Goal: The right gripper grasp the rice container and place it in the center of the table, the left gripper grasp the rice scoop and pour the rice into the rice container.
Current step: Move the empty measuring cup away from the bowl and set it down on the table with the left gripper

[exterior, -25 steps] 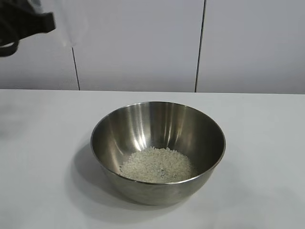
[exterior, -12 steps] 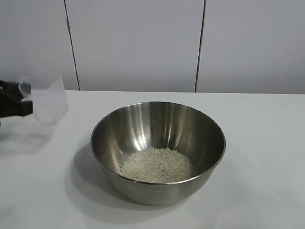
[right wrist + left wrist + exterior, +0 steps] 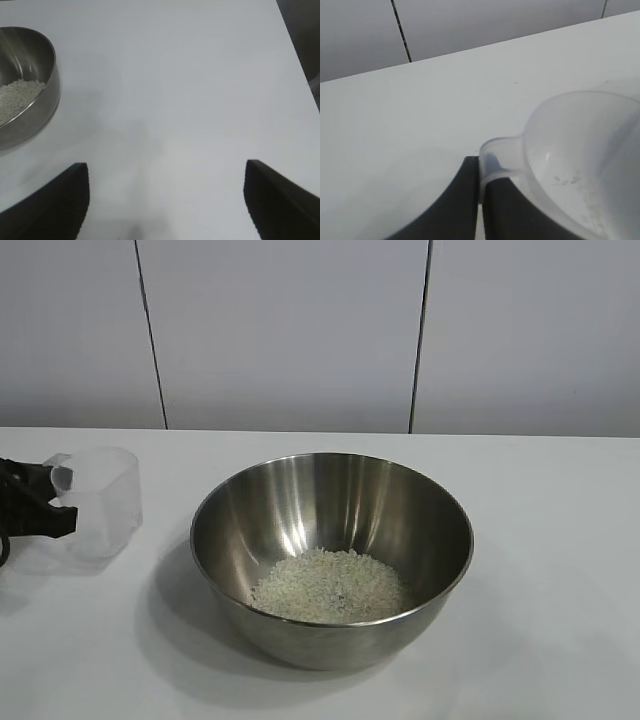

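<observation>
Steel rice container (image 3: 332, 558) at table (image 3: 560, 540) centre holds the rice (image 3: 328, 585); we have lowered the emptied rice scoop (image 3: 100, 498) to its nine o'clock, left gripper (image 3: 45, 508) clamped on it, right gripper (image 3: 165, 200) spread idle, pour done.

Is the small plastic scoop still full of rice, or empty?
Nearly empty: the rice scoop shows only a few grains inside; the rice lies in the rice container.

A large round glossy stainless-steel bowl (image 3: 331, 558) stands on a matt white tabletop, and the left gripper holds a small frosted translucent plastic measuring cup (image 3: 98, 502).
</observation>
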Available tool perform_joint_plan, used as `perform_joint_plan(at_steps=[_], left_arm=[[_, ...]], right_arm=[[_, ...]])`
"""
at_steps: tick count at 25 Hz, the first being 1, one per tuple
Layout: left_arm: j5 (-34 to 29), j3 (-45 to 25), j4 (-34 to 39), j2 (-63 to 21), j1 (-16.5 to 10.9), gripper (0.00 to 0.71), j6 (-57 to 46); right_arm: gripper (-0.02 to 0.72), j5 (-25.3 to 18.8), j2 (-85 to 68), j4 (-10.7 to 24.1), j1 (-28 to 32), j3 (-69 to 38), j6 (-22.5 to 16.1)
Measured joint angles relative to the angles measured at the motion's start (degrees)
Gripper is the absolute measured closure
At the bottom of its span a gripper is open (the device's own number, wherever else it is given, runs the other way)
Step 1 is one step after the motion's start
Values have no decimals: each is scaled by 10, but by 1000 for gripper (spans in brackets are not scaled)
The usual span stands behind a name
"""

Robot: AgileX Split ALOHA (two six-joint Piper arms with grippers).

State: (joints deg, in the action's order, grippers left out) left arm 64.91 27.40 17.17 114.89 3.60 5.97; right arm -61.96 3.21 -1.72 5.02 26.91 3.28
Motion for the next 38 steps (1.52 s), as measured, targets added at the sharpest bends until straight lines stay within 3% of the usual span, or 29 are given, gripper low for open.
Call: perform_joint_plan(at_steps=[21,34,38], left_arm=[[-62,0,2,0,0,693,-18],[-127,0,2,0,0,511,-24],[-119,-18,2,0,0,389,-24]], right_arm=[[126,1,0,0,0,0,0],[126,1,0,0,0,0,-2],[126,1,0,0,0,0,-2]])
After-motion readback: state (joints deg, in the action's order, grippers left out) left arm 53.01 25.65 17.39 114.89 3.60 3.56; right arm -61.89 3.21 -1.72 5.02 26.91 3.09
